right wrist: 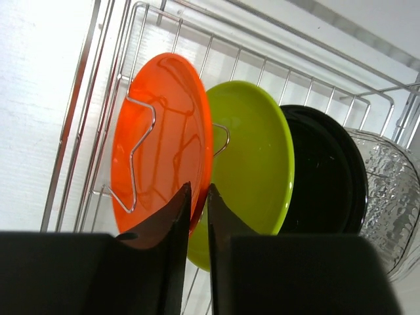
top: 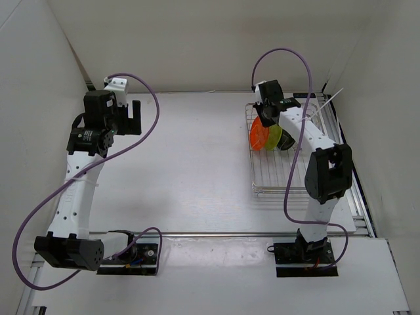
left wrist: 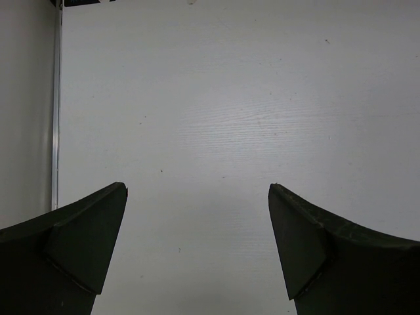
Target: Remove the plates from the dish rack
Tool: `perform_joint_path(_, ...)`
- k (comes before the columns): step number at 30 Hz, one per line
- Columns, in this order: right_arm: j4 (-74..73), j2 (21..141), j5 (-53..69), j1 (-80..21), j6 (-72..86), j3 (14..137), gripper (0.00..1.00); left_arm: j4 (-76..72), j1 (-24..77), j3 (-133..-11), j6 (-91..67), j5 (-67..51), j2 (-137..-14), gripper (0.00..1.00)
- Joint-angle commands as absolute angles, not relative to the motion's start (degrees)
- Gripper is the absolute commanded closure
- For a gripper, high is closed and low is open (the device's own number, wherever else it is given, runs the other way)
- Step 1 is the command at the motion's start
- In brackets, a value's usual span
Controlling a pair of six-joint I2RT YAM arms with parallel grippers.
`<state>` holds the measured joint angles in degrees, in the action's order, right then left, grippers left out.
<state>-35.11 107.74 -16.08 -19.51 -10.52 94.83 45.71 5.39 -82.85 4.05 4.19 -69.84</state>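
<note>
right gripper [right wrist: 197, 210] pinches the orange plate [right wrist: 161, 131] at its 5 o'clock rim, jaws nearly together, in the dish rack [right wrist: 71, 125]; left gripper [left wrist: 197, 216] gapes wide, empty.

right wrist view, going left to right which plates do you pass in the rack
orange plate → lime green plate → black plate → clear plate
</note>
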Motion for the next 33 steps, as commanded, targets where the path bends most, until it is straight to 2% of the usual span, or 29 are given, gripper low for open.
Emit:
perform_joint_path(1, -33.75, 107.84, -17.49, -20.48, -10.46, 96.6, 0.85, 44.38, 5.62, -82.0, 4.31, 5.19, -67.59, 0.0)
perform_joint_path(2, -34.27, 107.84, -18.19, -20.48, -9.94, 96.59, 0.92, 44.38, 5.62, -82.0, 4.31, 5.19, -67.59, 0.0)
perform_joint_path(3, -34.28, 107.84, -18.8, -20.48, -9.93, 96.59, 0.92, 44.38, 5.62, -82.0, 4.31, 5.19, -67.59, 0.0)
perform_joint_path(5, -34.28, 107.84, -19.94, -21.0, -9.24, 96.59, 1.0, 44.38, 5.62, -81.47, 4.31, 5.19, -67.07, 0.0)
perform_joint_path(13, -36.56, 107.84, -28.12, -23.29, -5.46, 100.89, 1.0, 44.38, 5.62, -82.0, 4.31, 5.71, -67.06, 0.0)
perform_joint_path(24, -41.05, 104.43, -41.12, -24.43, -8.17, 110.3, 1.0, 42.02, 5.62, -83.67, 4.83, 6.24, -70.04, 0.0)
perform_joint_path(30, -41.13, 96.0, -37.28, -23.91, -7.39, 111.97, 1.0, 38.94, 5.62, -87.79, 4.83, -0.42, -74.26, 0.0)
perform_joint_path(32, -42.97, 93.88, -32.98, -23.91, -6.25, 111.97, 1.0, 38.94, 5.62, -90.25, 4.31, -8.76, -76.72, 0.0)
perform_joint_path(33, -43.76, 92.13, -26.35, -23.91, -5.63, 111.97, 1.0, 38.94, 6.67, -91.22, 4.31, -11.66, -77.69, 0.0)
